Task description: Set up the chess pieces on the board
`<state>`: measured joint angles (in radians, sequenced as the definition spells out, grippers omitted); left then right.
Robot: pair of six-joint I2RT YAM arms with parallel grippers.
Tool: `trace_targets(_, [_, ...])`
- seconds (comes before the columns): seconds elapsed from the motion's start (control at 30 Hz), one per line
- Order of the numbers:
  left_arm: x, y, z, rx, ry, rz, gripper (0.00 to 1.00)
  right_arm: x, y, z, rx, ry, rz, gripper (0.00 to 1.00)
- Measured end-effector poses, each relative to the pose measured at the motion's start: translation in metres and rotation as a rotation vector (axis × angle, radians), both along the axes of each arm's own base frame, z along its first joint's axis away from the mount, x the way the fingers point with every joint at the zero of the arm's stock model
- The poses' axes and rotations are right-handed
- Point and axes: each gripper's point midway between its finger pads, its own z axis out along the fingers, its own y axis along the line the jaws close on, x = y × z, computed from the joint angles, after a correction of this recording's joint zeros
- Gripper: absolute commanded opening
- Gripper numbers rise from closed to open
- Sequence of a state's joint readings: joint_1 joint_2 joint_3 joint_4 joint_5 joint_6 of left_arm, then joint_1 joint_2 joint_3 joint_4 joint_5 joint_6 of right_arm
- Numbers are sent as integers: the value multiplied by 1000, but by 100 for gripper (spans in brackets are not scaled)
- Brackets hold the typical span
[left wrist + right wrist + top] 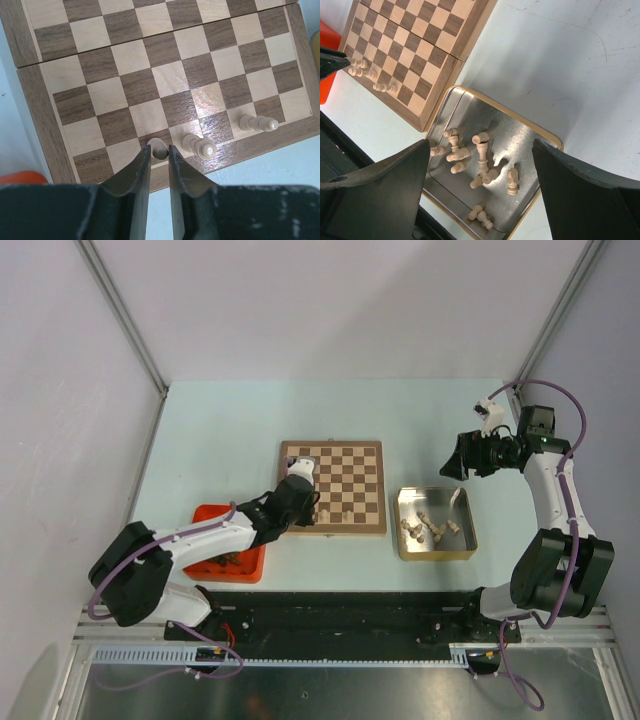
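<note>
Fingers (140,175) of the left hand (159,148) stand narrow and nearly parallel, their tips on either side of a small pale chess piece (159,152) that sits on a square in the near edge row of the board (165,80). Whether they are actually pressing it or just bracketing it, I cannot tell from where I stand. Along that same edge row, a little further on, are two more pale pieces (200,146), apart from each other and from the hand; the other squares I can see are bare. The left arm reaches in over the board's near left corner, passing above a red tray (208,514) that lies just beside the board with some dark pieces (228,560) in it. On the other side of the board, close to it, sits a gold metal tin (506,115) with a loose scatter of pale pieces (481,150) lying on its shiny floor. The right hand (480,144) hangs in the air over the tin, spread wide, with nothing between its fingers. Everything rests on a pale blue-green surface (220,430).
</note>
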<state>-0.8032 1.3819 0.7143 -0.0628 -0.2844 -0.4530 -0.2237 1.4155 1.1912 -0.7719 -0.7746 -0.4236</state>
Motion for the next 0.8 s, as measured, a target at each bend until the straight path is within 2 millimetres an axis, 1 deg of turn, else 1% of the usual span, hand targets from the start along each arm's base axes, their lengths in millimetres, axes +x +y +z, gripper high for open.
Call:
trace_targets(0.3, [-1,-1,0,0,0,-5,31,0,0,0,0,0,0,88])
trace_targets(0.43, [-1,-2,3,-7,-7,-6,36,0,0,0,0,0,0,88])
trace_targets(0.5, [-2,-1,7,-15,-15,-8,40,0,0,0,0,0,0,88])
trace_targets(0.57, [-3,0,12,-26,-24,-9,42,0,0,0,0,0,0,89])
trace_targets(0.67, [-4,1,24,-49,-45,-8,47,0,0,0,-1,-1,1,89])
trace_targets(0.77, [-5,2,40,-80,-74,-8,57,0,1,0,-3,-4,8,89])
trace_targets(0.8, [-6,3,46,-90,-85,-9,64,0,1,0,-4,-5,9,89])
